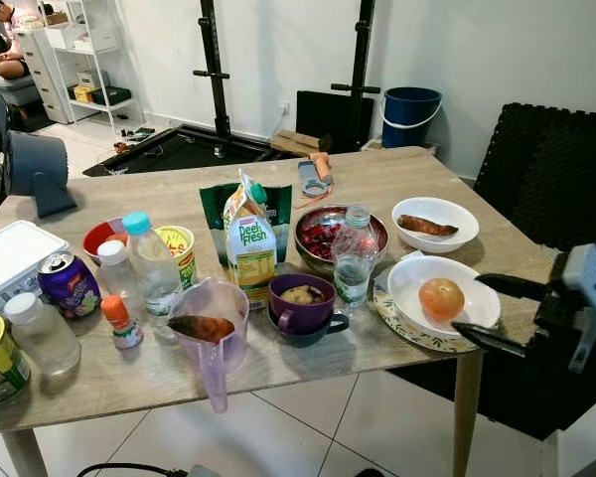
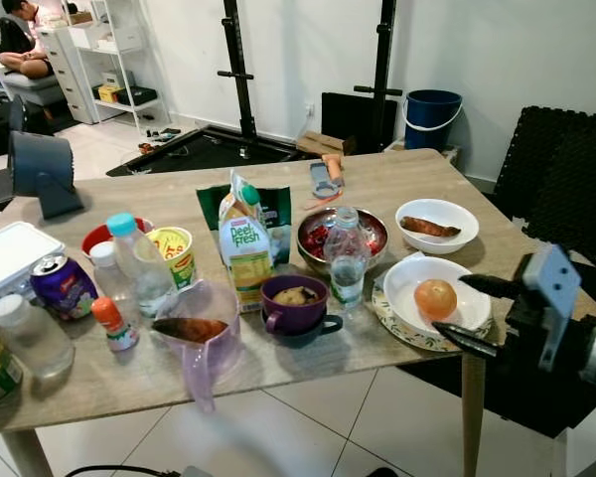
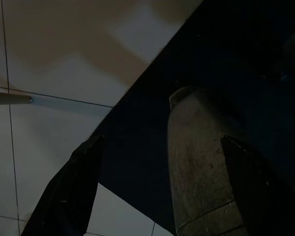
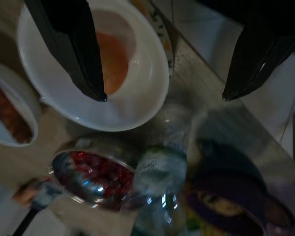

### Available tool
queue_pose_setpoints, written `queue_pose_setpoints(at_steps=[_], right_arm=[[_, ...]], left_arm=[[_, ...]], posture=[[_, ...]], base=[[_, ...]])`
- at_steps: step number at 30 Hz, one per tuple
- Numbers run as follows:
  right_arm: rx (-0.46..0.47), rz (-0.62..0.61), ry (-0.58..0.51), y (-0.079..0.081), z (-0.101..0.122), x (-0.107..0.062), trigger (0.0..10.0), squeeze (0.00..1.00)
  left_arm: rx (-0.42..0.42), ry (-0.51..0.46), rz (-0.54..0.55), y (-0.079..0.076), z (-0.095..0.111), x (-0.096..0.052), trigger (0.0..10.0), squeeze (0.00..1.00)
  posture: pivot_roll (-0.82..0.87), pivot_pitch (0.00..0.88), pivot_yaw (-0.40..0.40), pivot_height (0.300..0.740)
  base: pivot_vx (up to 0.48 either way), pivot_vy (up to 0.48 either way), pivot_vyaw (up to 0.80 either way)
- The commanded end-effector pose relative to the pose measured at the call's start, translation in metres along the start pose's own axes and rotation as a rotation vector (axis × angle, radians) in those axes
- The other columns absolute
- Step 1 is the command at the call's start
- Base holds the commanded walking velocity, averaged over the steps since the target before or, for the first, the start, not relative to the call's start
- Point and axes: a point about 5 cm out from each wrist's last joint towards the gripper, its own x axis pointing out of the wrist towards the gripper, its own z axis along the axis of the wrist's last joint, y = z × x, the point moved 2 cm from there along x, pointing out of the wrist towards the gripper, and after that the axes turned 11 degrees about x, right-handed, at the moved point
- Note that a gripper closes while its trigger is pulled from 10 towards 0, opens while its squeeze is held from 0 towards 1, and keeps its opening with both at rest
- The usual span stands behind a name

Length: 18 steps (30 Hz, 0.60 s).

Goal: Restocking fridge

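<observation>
Many food items are spread over the surface (image 1: 417, 179). At its right edge, the right gripper (image 1: 482, 311) is held with jaws wide apart, level with a white bowl (image 1: 472, 308) holding an orange fruit (image 1: 441, 298); nothing is gripped. Beside the bowl stand a water bottle (image 1: 355, 260), a purple cup (image 1: 301, 303) and a juice carton (image 1: 249, 241). The left gripper (image 3: 162, 191) is seen over floor tiles, jaws apart and empty.
</observation>
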Motion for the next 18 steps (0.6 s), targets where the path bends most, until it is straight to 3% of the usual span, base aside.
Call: queue_pose_setpoints(at_steps=[1,4,8,13,18], right_arm=[[-0.013,0.023,0.046,0.004,-0.001,0.004,10.0,0.00],[-0.022,0.061,0.100,0.012,-0.006,0.017,10.0,0.00],[-0.042,0.001,0.104,0.005,-0.005,0.022,10.0,0.00],[-0.062,0.025,0.132,0.007,-0.006,0.023,10.0,0.00],[-0.073,0.030,0.182,0.009,-0.009,0.024,10.0,0.00]], left_arm=[[0.005,0.008,-0.013,-0.005,-0.001,0.001,10.0,0.00],[0.005,0.006,-0.013,-0.005,0.000,0.001,10.0,0.00],[0.004,0.002,-0.013,-0.006,0.001,0.001,10.0,0.00],[0.006,0.002,-0.014,-0.006,0.001,0.001,10.0,0.00],[0.008,0.003,-0.015,-0.007,0.002,0.001,10.0,0.00]], posture=[[-0.15,0.000,0.040,0.740],[-0.15,0.000,0.040,0.740],[-0.15,0.000,0.038,0.740],[-0.15,0.000,0.038,0.740],[-0.16,0.000,0.038,0.740]], base=[[0.000,0.000,0.00],[0.000,0.000,0.00],[0.000,0.000,0.00],[0.000,0.000,0.00],[0.000,0.000,-0.63]])
